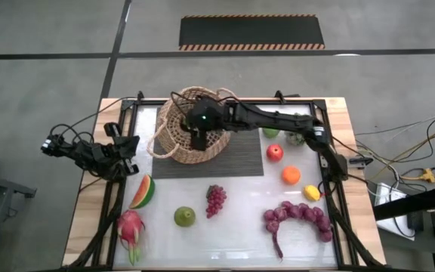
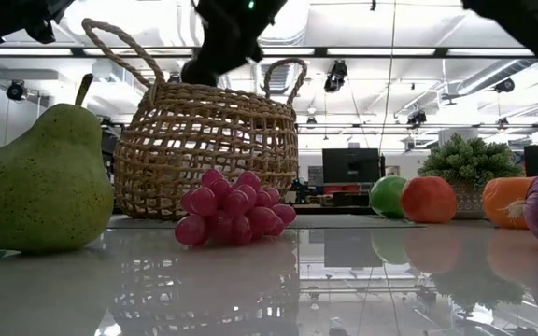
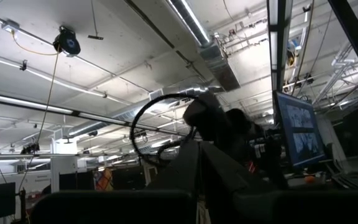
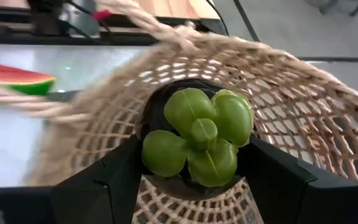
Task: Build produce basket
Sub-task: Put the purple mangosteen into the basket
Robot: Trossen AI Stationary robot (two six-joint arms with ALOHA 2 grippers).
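Right gripper (image 4: 197, 180) reaching into basket (image 1: 174, 125), fingers closing around lumpy green fruit (image 4: 197, 134), holding it over basket's mouth.

Left gripper (image 1: 127, 155) waiting left of basket; fingers shut.

Progress: early, by judgement. Watermelon slice (image 1: 143, 191), grape bunch (image 1: 215, 199), pear (image 1: 184, 217), orange (image 1: 291, 175) lying outside basket.

Basket interior mostly hiding under arm.

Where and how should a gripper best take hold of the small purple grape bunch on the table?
Probably from straight above, fingers closing across the narrower width of the grape bunch. It lies flat and apart from the pear, so both sides are open, and its lumpy body offers more purchase than the thin stem end.
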